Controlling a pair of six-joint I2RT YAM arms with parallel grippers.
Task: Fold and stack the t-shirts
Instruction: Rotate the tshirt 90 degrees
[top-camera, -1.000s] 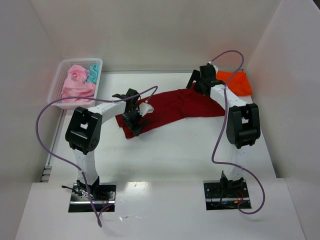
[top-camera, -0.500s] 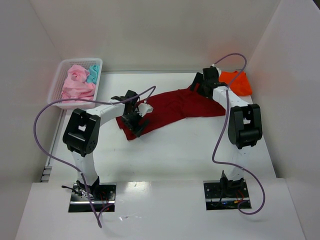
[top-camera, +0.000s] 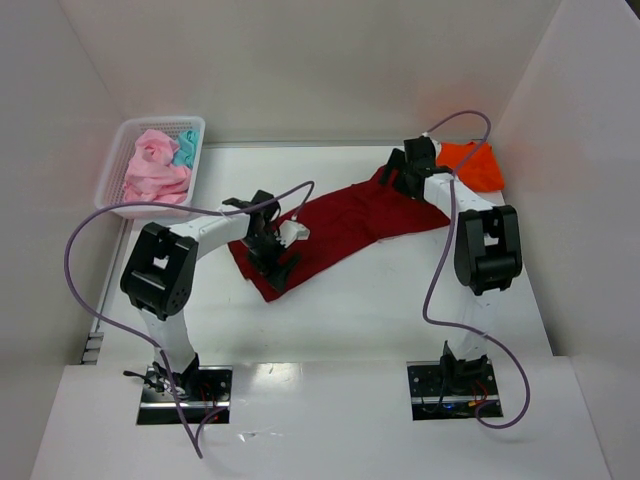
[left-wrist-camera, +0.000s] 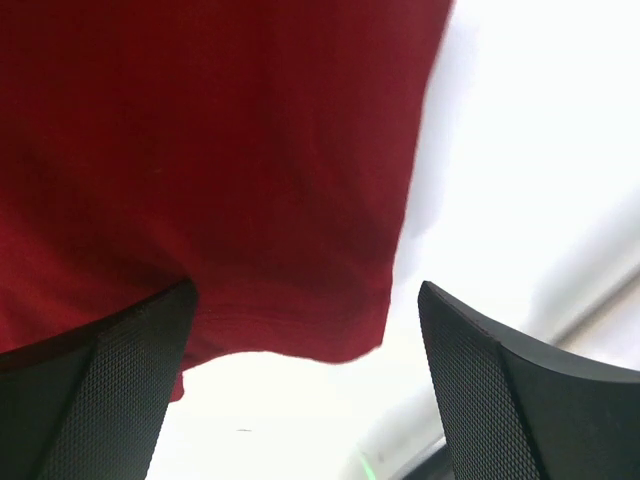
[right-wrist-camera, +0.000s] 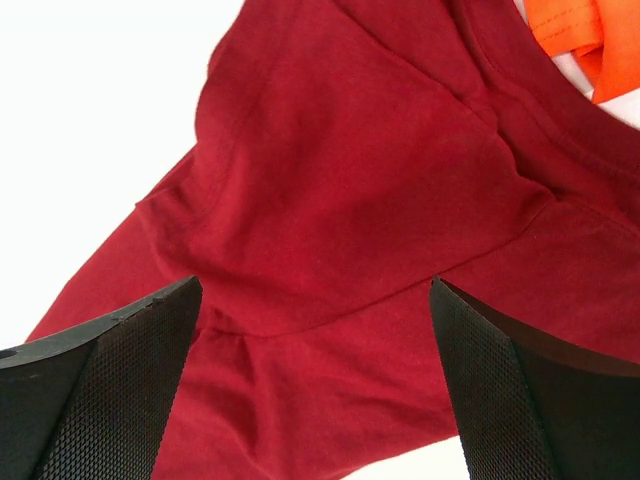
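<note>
Left gripper (top-camera: 273, 250) first: jaws spread wide, nothing between them, and I'm hanging low over the near-left end of the red shirt (top-camera: 350, 213). On my left wrist view the fingers (left-wrist-camera: 110, 390) frame the hem, with red cloth filling the top and left and bare table (left-wrist-camera: 520, 150) showing to the right and below the edge. I can't tell from here whether the tips touch the fabric. Over to my right gripper (top-camera: 396, 172): released as well, jaws wide apart, nothing held, poised over the far-right end of the same shirt. Its wrist view shows the fingers (right-wrist-camera: 110, 390) on either side of rumpled red cloth, a folded flap with a stitched seam lying across it. The orange shirt (right-wrist-camera: 565, 30) peeks in at the top right corner, just beside the red one. From above, the red shirt lies stretched in a wrinkled diagonal band across the middle of the table, near-left to far-right, between my two grippers. The orange shirt lies folded at the far-right corner, just past my right gripper. Well apart at far left stands the basket (top-camera: 112, 182), with the pink shirts (top-camera: 155, 168) heaped inside and the teal shirt (top-camera: 186, 150) tucked along its far-right side.
</note>
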